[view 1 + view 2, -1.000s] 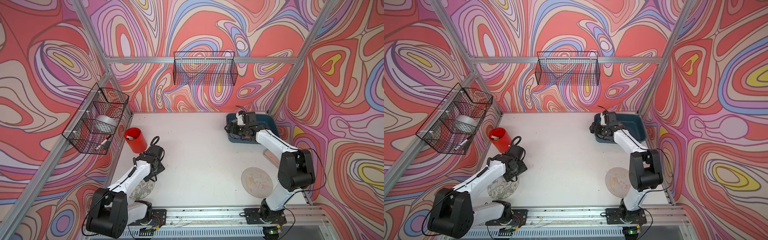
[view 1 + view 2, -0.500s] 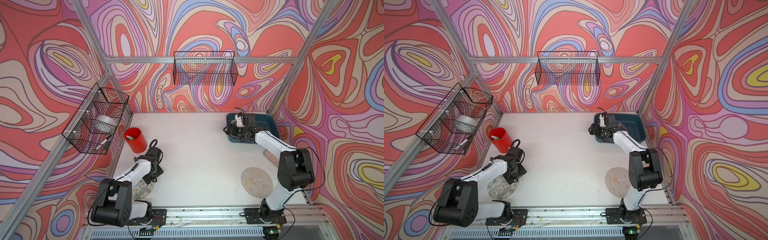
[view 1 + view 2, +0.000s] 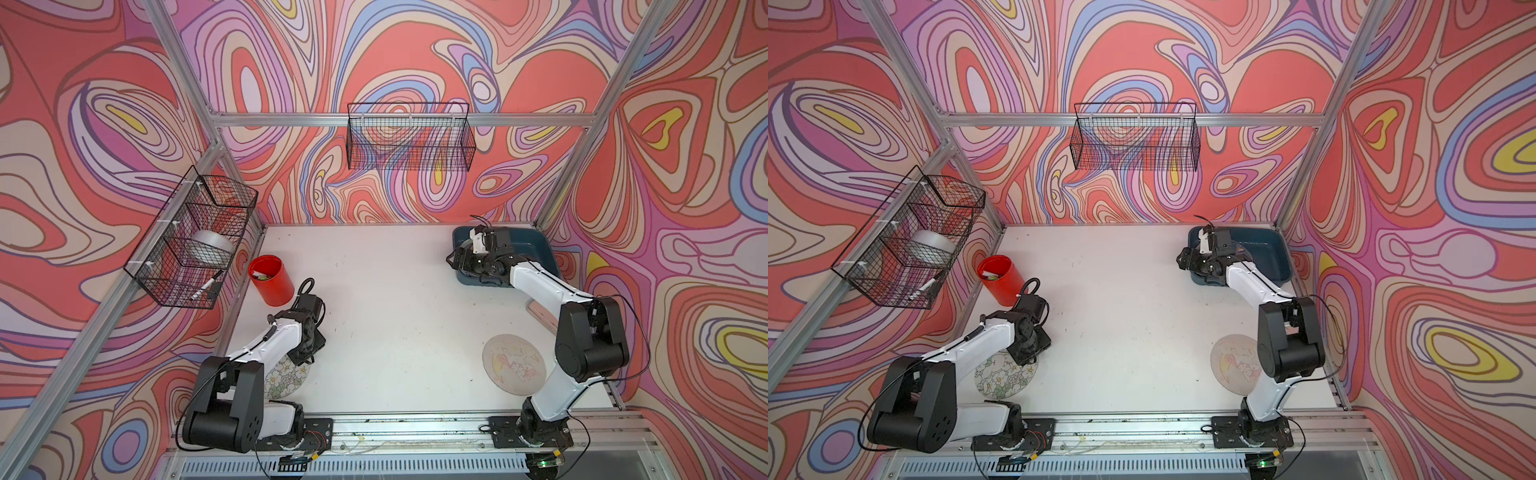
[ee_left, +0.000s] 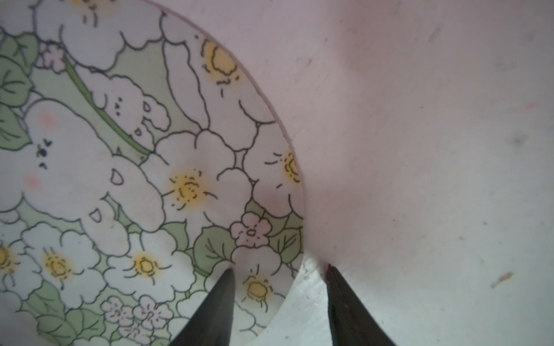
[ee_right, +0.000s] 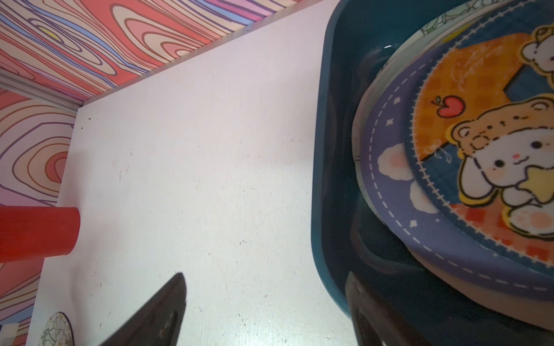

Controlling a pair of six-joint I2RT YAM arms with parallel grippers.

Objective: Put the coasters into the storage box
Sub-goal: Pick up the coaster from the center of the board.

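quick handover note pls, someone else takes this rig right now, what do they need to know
Left claw: open, tips astride the rim of the floral coaster, no grip yet.
Right claw: open and empty, astride the storage box wall.
Done: several coasters are stacked in the box, with the blue bear coaster on top.
Left: the floral coaster, plus the beige coaster beside the right arm.

white tbl [image 3: 395, 316] | red cup [image 3: 272, 282] | storage box [image 3: 536, 245] | floral coaster [image 3: 286, 380] | beige coaster [image 3: 513, 370]
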